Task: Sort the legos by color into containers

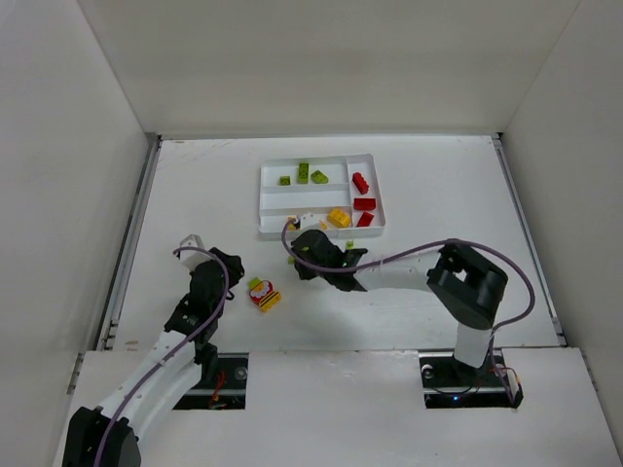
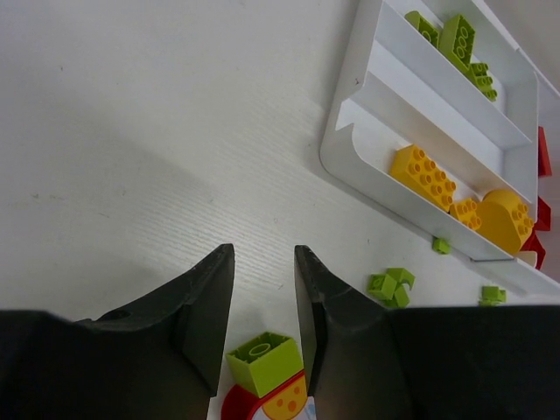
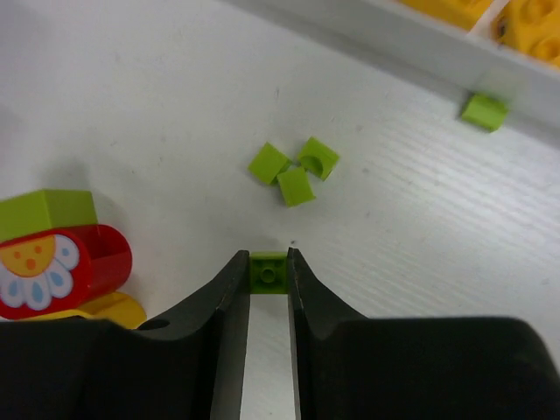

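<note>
Though grained, white table [image 1: 195, 195], white walls [image 1: 321, 58]

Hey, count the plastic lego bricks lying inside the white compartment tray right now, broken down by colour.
Lime green plastic bricks: 3
Yellow-orange plastic bricks: 3
Red plastic bricks: 3
Total in the white plastic tray: 9

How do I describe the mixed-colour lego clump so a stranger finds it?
From the white tray, come toward the arms to the left gripper. Beside it lies the clump: a lime green brick joined to a red piece with a flower face, yellow underneath. All other loose legos are tiny plain green bits.
</note>
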Tool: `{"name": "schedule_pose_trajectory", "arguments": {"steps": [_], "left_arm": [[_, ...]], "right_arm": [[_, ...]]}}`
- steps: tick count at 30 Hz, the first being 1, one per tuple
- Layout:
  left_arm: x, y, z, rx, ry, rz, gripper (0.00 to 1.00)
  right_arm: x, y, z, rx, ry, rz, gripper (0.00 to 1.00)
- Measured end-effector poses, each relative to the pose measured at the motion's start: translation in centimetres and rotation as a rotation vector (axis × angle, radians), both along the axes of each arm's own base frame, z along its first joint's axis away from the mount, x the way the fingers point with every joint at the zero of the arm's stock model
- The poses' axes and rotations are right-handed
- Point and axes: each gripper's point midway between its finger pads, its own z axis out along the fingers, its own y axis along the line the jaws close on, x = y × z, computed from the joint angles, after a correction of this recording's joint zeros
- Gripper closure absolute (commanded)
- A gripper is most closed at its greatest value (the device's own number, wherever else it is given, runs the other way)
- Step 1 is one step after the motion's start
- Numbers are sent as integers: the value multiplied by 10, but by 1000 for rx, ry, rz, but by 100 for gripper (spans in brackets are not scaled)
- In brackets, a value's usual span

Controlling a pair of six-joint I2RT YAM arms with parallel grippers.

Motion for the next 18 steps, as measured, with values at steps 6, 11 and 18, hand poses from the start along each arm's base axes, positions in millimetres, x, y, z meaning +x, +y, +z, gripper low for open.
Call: {"name": "schedule_pose_trajectory", "arguments": {"steps": [6,11,18], "left_arm": [[0,-6,7,-13,-23,-31,67],[-4,-27,10,-7,14,-128,67],[2,-70,19,56,94,-281,67]], "right_arm": [[93,-11,79,153,-78,-127,75],[183,-43,121,233,-158,-268,74],[197,-55,58,131,-55,-293,73]]}}
